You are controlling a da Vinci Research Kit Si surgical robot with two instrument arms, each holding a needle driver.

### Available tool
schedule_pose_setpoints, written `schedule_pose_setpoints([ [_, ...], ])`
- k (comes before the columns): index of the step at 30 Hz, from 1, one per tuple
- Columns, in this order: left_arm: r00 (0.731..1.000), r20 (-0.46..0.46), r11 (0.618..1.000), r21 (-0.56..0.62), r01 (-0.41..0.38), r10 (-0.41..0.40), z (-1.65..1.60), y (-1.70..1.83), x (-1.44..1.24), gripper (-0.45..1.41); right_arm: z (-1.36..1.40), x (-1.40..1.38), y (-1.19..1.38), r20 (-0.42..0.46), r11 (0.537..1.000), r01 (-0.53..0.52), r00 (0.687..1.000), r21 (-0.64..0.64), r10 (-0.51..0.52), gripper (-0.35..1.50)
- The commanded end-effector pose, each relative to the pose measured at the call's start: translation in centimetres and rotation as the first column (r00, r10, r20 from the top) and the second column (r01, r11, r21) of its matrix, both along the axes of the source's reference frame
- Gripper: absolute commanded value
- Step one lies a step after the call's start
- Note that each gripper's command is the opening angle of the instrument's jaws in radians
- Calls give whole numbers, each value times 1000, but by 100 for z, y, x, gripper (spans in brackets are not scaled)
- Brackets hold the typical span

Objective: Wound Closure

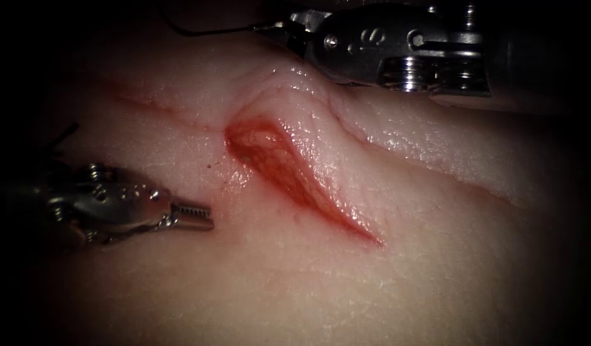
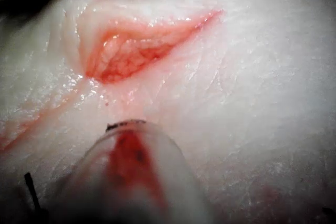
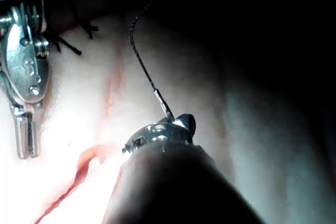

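Observation:
The cut (image 1: 289,170) gapes open in the pale tissue (image 1: 398,269), its walls wet with red fluid. My left tool (image 1: 194,215) lies low over the tissue to the left of the cut, jaws shut on nothing. It also appears beside the right arm as the left tool (image 3: 26,137). My right tool (image 1: 275,29) hovers beyond the far end of the cut, jaws shut on the needle (image 3: 164,106) near its thread end, its point in the tissue. Dark thread (image 3: 137,51) trails away from it; in the endoscope view the thread (image 1: 199,32) curves off to the left.
A shallow red score line (image 1: 154,106) runs left from the cut's far end. A raised fold of tissue (image 1: 424,147) lies right of the cut. Short cut ends of thread (image 3: 79,30) stick up from the tissue behind the left tool. The cut (image 2: 131,51) lies ahead of the left tool's smeared tip (image 2: 126,127).

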State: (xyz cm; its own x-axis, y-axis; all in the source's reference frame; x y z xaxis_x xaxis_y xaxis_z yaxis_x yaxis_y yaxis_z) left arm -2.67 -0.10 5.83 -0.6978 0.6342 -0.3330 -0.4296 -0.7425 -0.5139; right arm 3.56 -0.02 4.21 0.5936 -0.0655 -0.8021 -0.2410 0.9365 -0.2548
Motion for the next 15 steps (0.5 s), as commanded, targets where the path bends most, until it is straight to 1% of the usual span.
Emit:
schedule_pose_setpoints([
  [1, 1000, 1, 1000, 1, -1, 1, 6, -4, -5, 7, 2, 8, 4, -5, 1000, -2, 1000, -3, 2, -35],
  [5, 1000, 1, 1000, 1, -1, 1, 6, -4, -5, 7, 0, 5, 7, -3, 1000, -1, 1000, -5, 1, -35],
  [8, 1000, 1, 1000, 1, -1, 1, 6, -4, -5, 7, -1, 2, 10, -20, 999, -29, 999, 34, 30, -35],
  [13, 1000, 2, 1000, 3, -1, 1, 6, -4, -6, 7, 2, -2, 18, -52, 982, -113, 991, 153, 122, -35],
  [15, 1000, 2, 1000, 3, -1, 1, 6, -4, -6, 7, 4, -4, 23, -63, 965, -153, 984, 215, 170, -35],
])
